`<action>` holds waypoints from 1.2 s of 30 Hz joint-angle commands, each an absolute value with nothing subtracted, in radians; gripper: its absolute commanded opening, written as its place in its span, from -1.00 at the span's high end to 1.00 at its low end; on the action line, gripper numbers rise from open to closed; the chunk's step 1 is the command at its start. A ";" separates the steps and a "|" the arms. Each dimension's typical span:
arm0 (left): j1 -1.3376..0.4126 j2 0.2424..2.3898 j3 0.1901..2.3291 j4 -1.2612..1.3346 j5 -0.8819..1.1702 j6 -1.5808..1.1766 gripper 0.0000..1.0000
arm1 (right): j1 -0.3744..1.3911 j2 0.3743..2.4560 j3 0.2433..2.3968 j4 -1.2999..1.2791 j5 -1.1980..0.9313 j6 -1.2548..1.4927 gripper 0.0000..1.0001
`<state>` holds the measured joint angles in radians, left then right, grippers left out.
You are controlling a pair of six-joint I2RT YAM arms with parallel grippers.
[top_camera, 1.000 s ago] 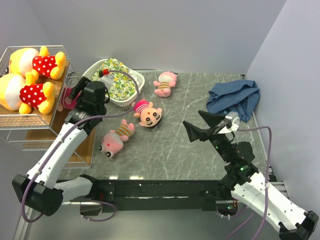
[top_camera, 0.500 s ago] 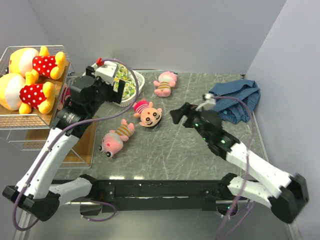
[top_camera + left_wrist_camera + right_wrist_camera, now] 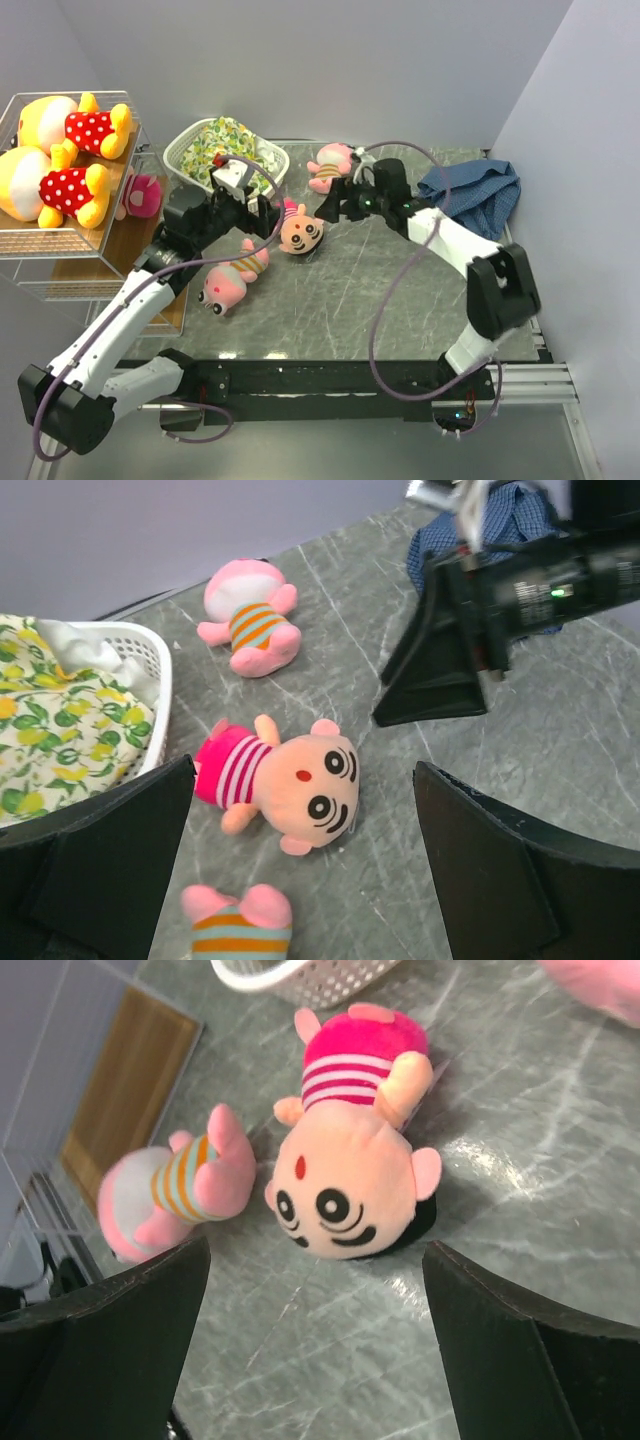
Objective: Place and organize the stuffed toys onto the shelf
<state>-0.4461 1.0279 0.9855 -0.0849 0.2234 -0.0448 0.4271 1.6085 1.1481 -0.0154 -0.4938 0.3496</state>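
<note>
Your left gripper (image 3: 262,210) and right gripper (image 3: 335,205) both gape empty on either side of the pink-shirted doll (image 3: 300,232) lying on the table (image 3: 400,300).

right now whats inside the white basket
A green-yellow floral cloth fills the white basket. Nothing else shows in it. Anything lying under the cloth is covered and cannot be seen.

The doll (image 3: 298,232) is lying mid-tabletop (image 3: 380,300). The far animal toy (image 3: 331,166) is lying behind it, slightly right; the near animal toy (image 3: 232,279) is lying before it, to the left. Behind-left of the doll, a basket (image 3: 176,152) is sitting with a cloth (image 3: 225,155) in it. Far left of the doll, the shelf (image 3: 80,268) is standing, with two bears (image 3: 70,126) (image 3: 55,190) lying on its top tier and a small toy (image 3: 143,196) sitting on the board below. Well right of the doll, a loose cloth (image 3: 470,198) is lying.
</note>
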 commanded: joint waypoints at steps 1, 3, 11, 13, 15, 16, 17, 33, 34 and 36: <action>-0.446 0.986 0.920 0.081 0.247 -0.112 -0.93 | 0.433 1.736 1.250 -0.048 -0.624 0.272 -0.88; -0.446 0.989 0.933 0.051 0.256 -0.112 -0.93 | 0.433 1.794 1.281 -0.054 -0.614 0.259 -0.92; -0.446 0.943 0.897 0.087 0.207 -0.121 -0.93 | 0.446 1.993 1.447 -0.111 -0.704 0.229 -0.79; -0.448 0.946 0.899 0.074 0.166 -0.117 -0.93 | 0.452 1.993 1.419 -0.080 -0.707 0.239 -0.71; -0.446 0.948 0.896 0.095 0.149 -0.138 -0.94 | 0.460 1.980 1.390 -0.020 -0.718 0.271 -0.50; -0.448 0.946 0.890 0.110 0.149 -0.149 -0.94 | 0.460 1.974 1.358 -0.002 -0.716 0.284 -0.36; -0.446 0.945 0.875 0.129 0.146 -0.162 -0.95 | 0.462 1.953 1.339 0.030 -0.700 0.293 0.04; -0.543 1.163 1.140 -0.084 -0.149 -0.670 -0.97 | 0.819 1.281 0.455 0.466 0.188 0.925 1.00; -0.563 1.167 1.146 -0.090 -0.164 -0.676 -0.98 | 0.843 1.270 0.430 0.486 0.239 0.980 1.00; -0.583 1.175 1.144 -0.097 -0.216 -0.699 -0.99 | 0.909 1.241 0.384 0.503 0.285 1.100 0.89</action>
<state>-0.5411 1.1652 1.1034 -0.0395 -0.1001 -0.5934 0.8368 1.2964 0.4664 0.3923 0.0074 0.7879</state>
